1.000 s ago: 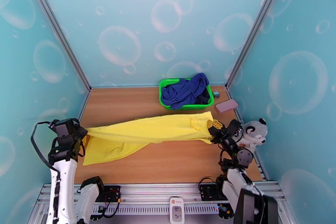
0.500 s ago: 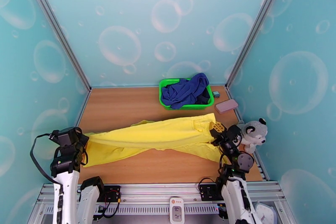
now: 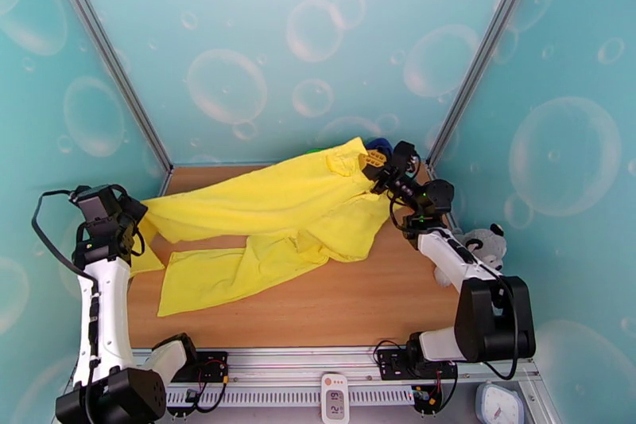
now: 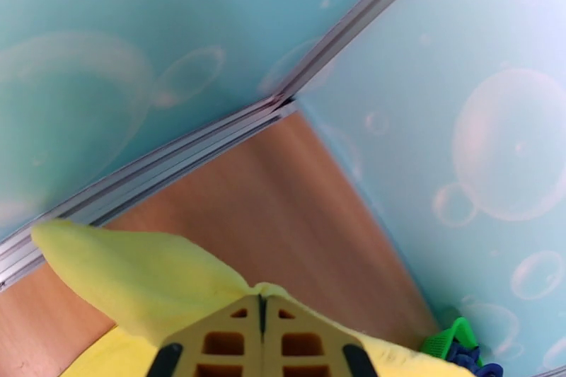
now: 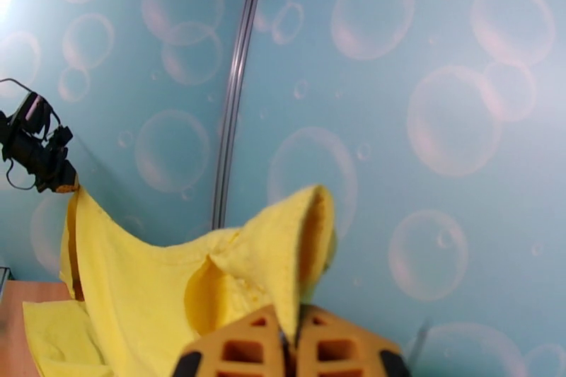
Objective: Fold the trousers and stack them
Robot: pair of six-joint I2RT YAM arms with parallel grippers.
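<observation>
Top external shows we have just hoisted the trousers [image 3: 270, 207] partly off the table [image 3: 358, 298], the right gripper [image 3: 375, 161] carrying its end up and back; we judge the fold is starting. Both grippers are clamped tight on yellow cloth, which hangs between them, one leg trailing below the left gripper [image 3: 141, 219].

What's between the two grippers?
The trousers, stretched from the left gripper to the right gripper, both shut on the fabric; the lower leg drapes onto the table. Clear in the top view.
</observation>
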